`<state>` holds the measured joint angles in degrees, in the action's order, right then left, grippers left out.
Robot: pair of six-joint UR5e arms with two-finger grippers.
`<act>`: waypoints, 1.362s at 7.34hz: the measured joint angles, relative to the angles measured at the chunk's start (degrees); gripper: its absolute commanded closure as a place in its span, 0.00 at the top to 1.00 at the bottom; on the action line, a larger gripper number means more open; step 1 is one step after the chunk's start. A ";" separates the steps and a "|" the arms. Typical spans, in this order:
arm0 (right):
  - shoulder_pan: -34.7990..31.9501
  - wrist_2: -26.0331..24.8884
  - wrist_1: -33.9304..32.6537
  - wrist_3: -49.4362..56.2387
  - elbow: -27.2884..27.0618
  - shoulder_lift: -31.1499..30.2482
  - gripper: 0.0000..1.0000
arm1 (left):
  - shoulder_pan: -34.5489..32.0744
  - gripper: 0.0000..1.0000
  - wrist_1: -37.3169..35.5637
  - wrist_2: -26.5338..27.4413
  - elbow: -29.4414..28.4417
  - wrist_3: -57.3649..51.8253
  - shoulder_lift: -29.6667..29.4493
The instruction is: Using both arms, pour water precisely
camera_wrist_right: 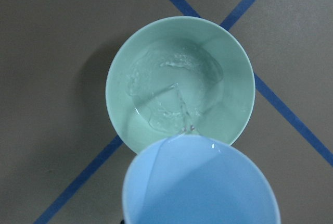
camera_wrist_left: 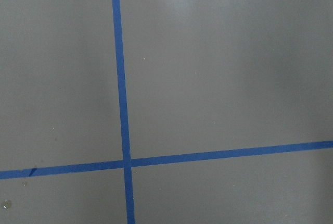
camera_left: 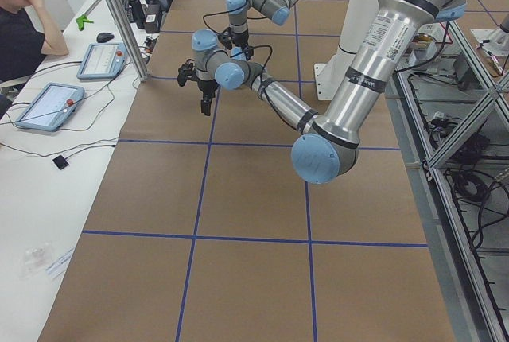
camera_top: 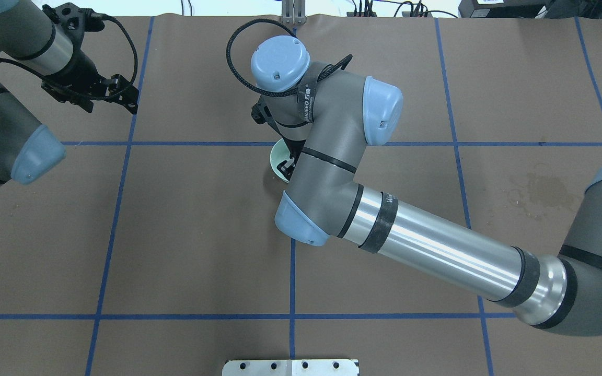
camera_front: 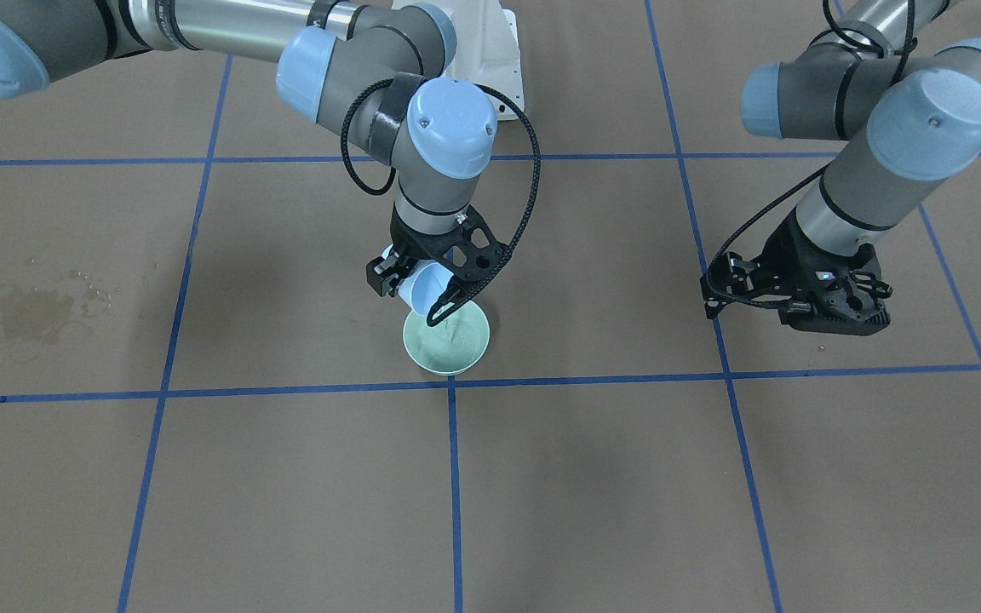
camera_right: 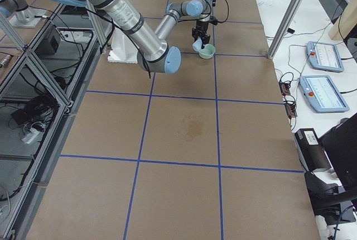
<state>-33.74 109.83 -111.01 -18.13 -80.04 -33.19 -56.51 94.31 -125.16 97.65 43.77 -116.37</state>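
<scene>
Centre frame, right claw [camera_front: 415,292] clamps a tilted blue cup [camera_front: 425,286], water [camera_wrist_right: 179,104] streaming into green bowl [camera_front: 479,345]; left claw's [camera_front: 806,302] wide open.

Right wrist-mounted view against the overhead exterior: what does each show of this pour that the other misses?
Only the wrist view shows the pour itself: water running off the lip of the tilted blue cup and pooling in the green bowl. Only the overhead shows the right arm reaching over the bowl and hiding the cup, the left gripper empty and off to the side, and a stain on the paper. Both show the bowl and the blue tape lines by it.
</scene>
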 measured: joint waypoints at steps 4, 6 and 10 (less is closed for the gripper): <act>-0.44 0.03 -3.99 1.64 1.31 1.34 0.00 | 0.00 1.00 0.00 0.00 0.05 0.08 -0.02; -0.54 -0.02 -4.19 1.91 1.62 1.88 0.00 | 0.09 1.00 0.00 0.00 0.07 0.09 0.00; -0.76 -0.05 3.79 -0.75 -0.21 -0.67 0.00 | 0.30 1.00 0.00 0.14 -0.08 0.17 0.00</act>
<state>-34.50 109.78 -107.22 -18.88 -80.25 -33.86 -56.22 94.31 -125.02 97.57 43.94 -116.37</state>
